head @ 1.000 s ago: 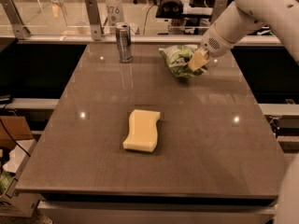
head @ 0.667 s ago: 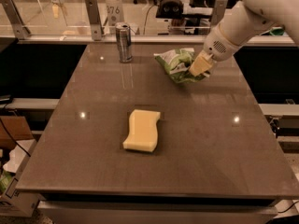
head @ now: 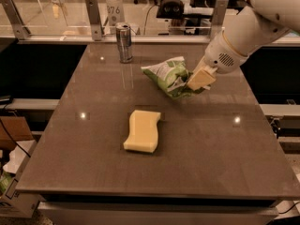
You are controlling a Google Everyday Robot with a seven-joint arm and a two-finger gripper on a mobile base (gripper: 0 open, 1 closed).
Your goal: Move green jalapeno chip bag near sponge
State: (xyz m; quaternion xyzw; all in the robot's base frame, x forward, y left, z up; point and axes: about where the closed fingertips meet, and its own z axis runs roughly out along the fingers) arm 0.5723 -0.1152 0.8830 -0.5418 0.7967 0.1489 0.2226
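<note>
The green jalapeno chip bag (head: pixel 169 76) is a crinkly green-and-white foil bag held just above the table, right of centre. My gripper (head: pixel 197 82) comes in from the upper right on a white arm and is shut on the bag's right edge, its pale yellow pads (head: pixel 201 79) pressed against the foil. The sponge (head: pixel 143 130), a pale yellow foam block with wavy sides, lies flat on the table below and left of the bag, a short gap away.
A silver drink can (head: pixel 124 42) stands upright at the back of the brown table (head: pixel 225 153). A glass rail with metal posts (head: pixel 93 18) runs along the far edge. Cardboard boxes (head: pixel 11 172) sit on the floor at left.
My gripper has carried the chip bag away from the back right of the table, forward and left toward the sponge. The sponge and can have not moved.
</note>
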